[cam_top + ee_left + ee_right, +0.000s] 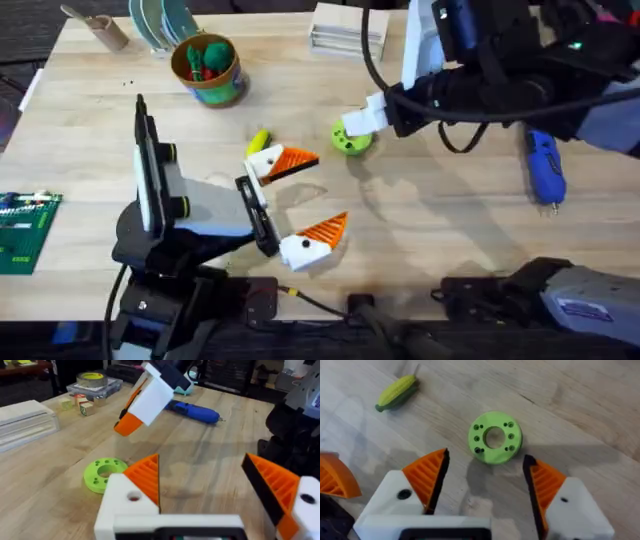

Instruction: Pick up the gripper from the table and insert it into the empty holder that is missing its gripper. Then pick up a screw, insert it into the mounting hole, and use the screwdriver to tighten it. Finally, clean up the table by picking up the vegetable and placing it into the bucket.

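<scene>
Pale plank tabletop [420, 230], mid-area: one vegetable [258, 139], one green ring [351, 139], bare wood around both. One bucket [209, 72] near far edge. One screwdriver [545, 168] toward right edge. Left gripper [300, 200] and right gripper [485, 487]: jaws wide apart, holding nothing.

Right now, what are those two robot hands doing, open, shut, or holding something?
Left hand: open, holding nothing, low over the table.
Right hand: open, holding nothing, above the green ring.
</scene>
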Tool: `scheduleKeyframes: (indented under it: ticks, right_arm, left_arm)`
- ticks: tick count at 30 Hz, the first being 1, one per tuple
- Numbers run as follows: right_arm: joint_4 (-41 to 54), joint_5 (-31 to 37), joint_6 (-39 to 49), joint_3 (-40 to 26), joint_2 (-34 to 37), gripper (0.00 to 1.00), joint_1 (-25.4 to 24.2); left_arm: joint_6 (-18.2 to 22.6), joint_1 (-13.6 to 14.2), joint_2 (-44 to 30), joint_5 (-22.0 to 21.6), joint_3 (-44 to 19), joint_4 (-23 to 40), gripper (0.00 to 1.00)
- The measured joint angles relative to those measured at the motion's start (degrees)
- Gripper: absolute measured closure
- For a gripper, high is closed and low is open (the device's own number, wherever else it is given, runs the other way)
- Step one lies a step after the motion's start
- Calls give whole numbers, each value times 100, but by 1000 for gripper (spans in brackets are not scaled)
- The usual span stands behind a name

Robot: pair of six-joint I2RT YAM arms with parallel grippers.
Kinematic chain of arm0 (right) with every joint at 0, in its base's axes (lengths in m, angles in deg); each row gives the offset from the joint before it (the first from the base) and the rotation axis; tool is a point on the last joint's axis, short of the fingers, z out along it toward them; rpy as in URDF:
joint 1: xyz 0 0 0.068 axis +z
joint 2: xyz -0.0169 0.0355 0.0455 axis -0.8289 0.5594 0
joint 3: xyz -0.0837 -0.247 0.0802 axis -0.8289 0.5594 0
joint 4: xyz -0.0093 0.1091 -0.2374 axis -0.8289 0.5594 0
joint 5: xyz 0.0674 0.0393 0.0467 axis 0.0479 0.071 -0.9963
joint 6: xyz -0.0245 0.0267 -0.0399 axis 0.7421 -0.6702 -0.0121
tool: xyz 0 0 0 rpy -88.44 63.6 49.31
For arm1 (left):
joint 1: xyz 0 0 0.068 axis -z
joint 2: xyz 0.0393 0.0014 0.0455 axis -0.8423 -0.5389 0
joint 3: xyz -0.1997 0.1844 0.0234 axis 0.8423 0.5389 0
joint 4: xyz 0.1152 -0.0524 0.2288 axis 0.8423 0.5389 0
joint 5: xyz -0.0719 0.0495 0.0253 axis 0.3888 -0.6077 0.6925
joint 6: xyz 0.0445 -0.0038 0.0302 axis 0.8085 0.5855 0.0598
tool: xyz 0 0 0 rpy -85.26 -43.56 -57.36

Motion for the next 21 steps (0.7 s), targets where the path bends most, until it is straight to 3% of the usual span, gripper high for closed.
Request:
scheduleKeyframes:
  ticks: [11, 21]
  right_arm:
    - [7, 271, 22, 0, 422, 82, 86]
    - [-39, 499, 112, 0, 945, 161, 495]
  left_arm:
    - [0, 0, 0, 2, 0, 2, 8]
    - [0, 0, 0, 2, 0, 2, 8]
